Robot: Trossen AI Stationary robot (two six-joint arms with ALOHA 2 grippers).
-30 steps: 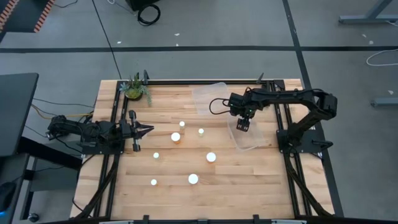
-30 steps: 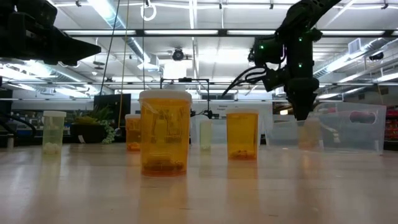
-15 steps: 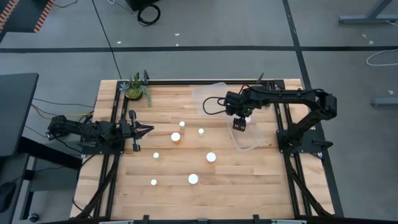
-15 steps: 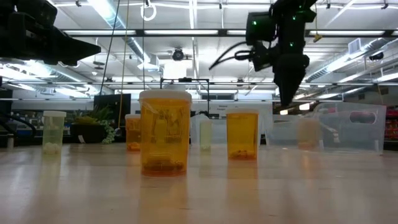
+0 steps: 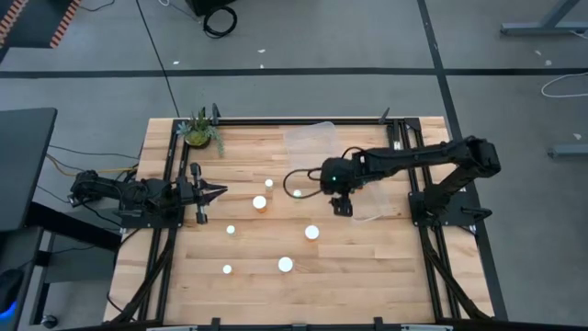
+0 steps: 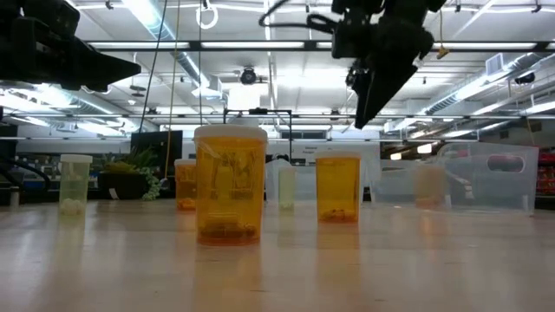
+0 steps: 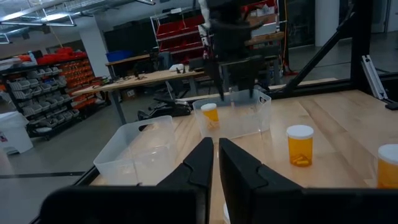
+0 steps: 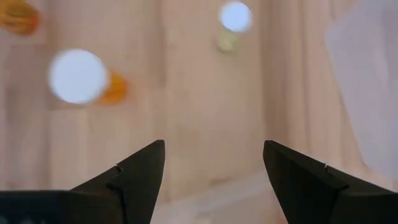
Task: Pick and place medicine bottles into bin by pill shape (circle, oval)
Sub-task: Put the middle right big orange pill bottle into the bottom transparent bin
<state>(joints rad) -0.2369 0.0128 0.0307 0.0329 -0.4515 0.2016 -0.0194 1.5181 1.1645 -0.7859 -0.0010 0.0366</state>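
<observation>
Several amber medicine bottles with white caps stand upright on the wooden table, among them ones at the middle (image 5: 260, 202), right of it (image 5: 312, 233) and near the front (image 5: 286, 265); the low view shows a large one (image 6: 230, 184) closest. My right gripper (image 5: 340, 206) is open and empty, hanging high above the table between the bottles and a clear bin (image 5: 372, 200); its wrist view (image 8: 214, 163) looks down on two caps (image 8: 78, 76) (image 8: 235, 17). My left gripper (image 5: 217, 190) is shut and waits at the table's left side.
A second clear bin (image 5: 308, 142) stands at the far edge. The left wrist view shows one bottle (image 7: 210, 113) inside the bin at the right. A small plant (image 5: 198, 131) sits at the far left corner. Black frame rails run along the table's edges.
My right gripper has risen from the clear bin at the right and gone toward the table's left and near edge, and now hangs over the bare wood beside the bottles. The bottles have stayed in place.
</observation>
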